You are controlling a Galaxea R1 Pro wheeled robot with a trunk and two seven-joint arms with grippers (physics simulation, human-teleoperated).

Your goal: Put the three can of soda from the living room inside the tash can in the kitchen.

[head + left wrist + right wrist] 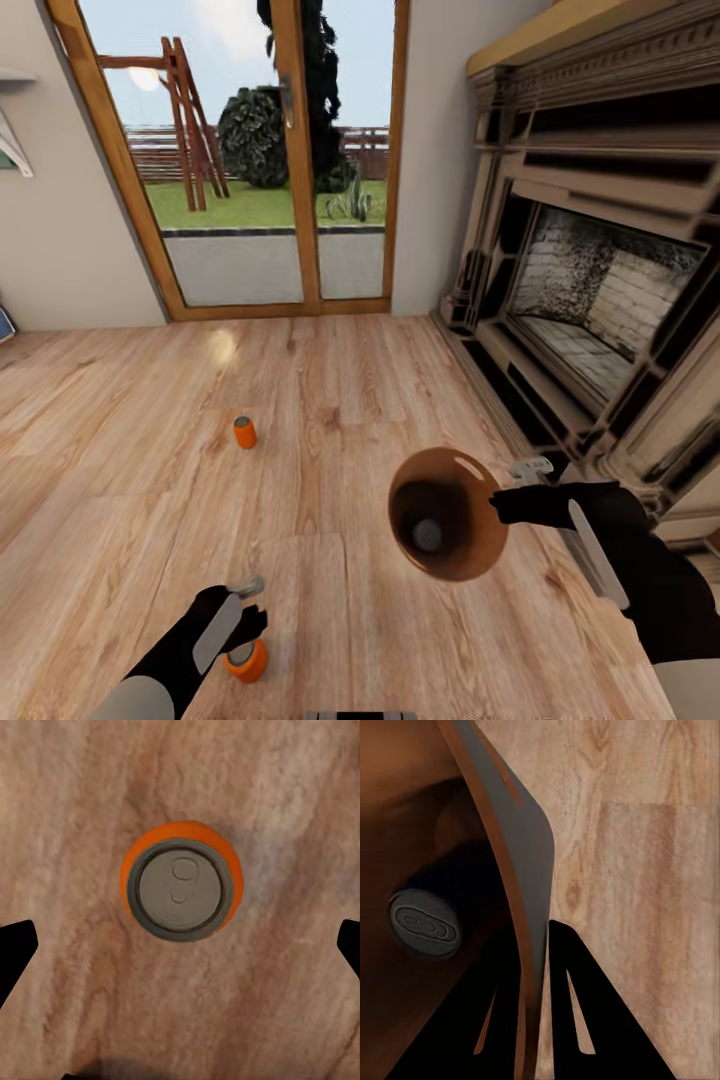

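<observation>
Near orange can: I see an orange can (246, 660) with a grey top standing upright on the wood floor (120, 470), directly under my left gripper (243, 603)
Left wrist view: I look straight down on that can (181, 889), with its pull tab showing; it sits between the two black fingertips (15, 952), which stand wide apart and clear of it
Left gripper: open, poised above the can and not touching it
Left arm: it reaches forward and down, close to my base
Far orange can: a second orange can (245, 432) stands upright well ahead of the left gripper, toward the glass doors (290, 160)
Bin: the tash can (462, 520), tan-brown inside, is held off the floor and tipped with its mouth toward me
Dark can: I see a grey-topped dark can (428, 535) lying in the bin's bottom
Right wrist view: the bin's thin wall (521, 862) runs between my fingers (577, 1020), and the can's end (425, 922) shows inside
Right gripper: my right gripper (503, 500) is clamped on the bin's rim
Right arm: it extends forward beside the fireplace (600, 290)
</observation>
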